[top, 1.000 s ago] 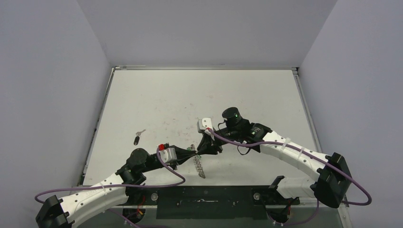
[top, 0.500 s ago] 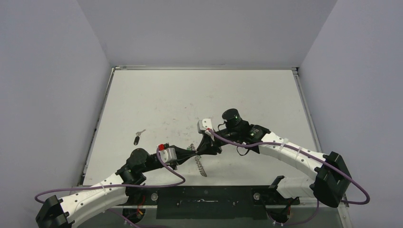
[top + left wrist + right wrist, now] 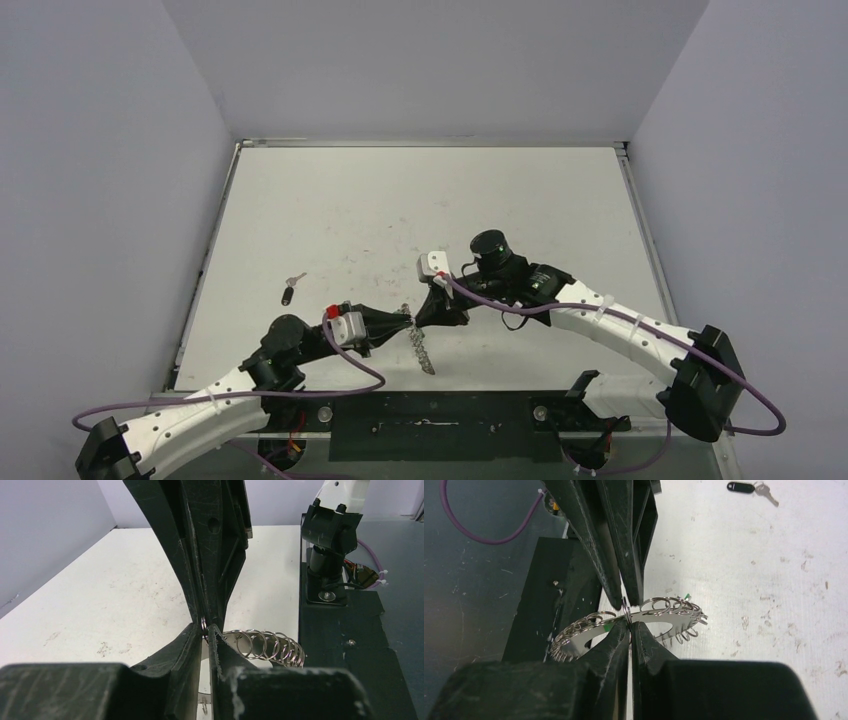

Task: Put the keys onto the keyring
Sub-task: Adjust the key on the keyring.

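Note:
The keyring [image 3: 421, 346] is a silver hoop edged with small wire loops, held above the table between both grippers. My left gripper [image 3: 406, 322] and right gripper [image 3: 424, 316] meet tip to tip at its upper rim. In the left wrist view my left gripper [image 3: 205, 629] is shut on one small loop, with the keyring's loops [image 3: 272, 645] to the right. In the right wrist view my right gripper [image 3: 630, 623] is shut on the keyring [image 3: 659, 616]; a green fleck [image 3: 608, 628] shows beside it. The black tag [image 3: 287, 295] and silver key [image 3: 296, 279] lie together at the left.
The black base plate [image 3: 440, 415] runs along the near edge under the keyring. The loose key and its tag also show at the top of the right wrist view [image 3: 749, 488]. The table has scuff marks [image 3: 370, 250] in the middle. Grey walls enclose the table.
The left arm has shifted slightly, its wrist moving up and left a little. The right wrist has shifted slightly. Both grippers stay at the keyring's rim.

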Robot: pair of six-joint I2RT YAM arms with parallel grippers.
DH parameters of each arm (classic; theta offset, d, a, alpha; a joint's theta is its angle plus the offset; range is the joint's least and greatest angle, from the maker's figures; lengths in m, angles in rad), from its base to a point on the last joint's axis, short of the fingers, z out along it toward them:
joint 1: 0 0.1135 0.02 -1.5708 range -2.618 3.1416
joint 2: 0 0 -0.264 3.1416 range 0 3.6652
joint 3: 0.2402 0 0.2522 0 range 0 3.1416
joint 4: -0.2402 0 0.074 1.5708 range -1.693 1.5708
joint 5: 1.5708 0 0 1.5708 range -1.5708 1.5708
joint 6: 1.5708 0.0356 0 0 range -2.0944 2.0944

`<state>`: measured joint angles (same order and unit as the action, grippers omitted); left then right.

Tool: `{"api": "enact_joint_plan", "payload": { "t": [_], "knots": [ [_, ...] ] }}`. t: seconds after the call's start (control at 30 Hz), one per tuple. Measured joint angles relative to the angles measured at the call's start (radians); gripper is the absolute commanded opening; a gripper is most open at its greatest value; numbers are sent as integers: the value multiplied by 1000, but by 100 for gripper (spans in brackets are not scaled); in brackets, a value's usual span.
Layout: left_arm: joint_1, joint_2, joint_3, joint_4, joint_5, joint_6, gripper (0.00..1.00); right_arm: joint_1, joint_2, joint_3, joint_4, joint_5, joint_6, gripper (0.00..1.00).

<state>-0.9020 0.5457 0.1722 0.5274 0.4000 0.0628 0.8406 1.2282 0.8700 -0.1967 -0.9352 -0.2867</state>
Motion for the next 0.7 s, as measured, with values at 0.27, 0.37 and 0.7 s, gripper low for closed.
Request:
{"api": "enact_joint_plan", "payload": {
  "t": [0.27,0.37,0.7],
  "knots": [
    [0,-104,12,-133,-55,41,34,5,-3,81,-205,97,-7,0],
    [0,-118,32,-206,-74,60,38,9,-2,130,-293,143,-13,0],
    [0,-66,83,-291,-89,92,42,39,108,383,-572,331,10,0]
  ]
}}
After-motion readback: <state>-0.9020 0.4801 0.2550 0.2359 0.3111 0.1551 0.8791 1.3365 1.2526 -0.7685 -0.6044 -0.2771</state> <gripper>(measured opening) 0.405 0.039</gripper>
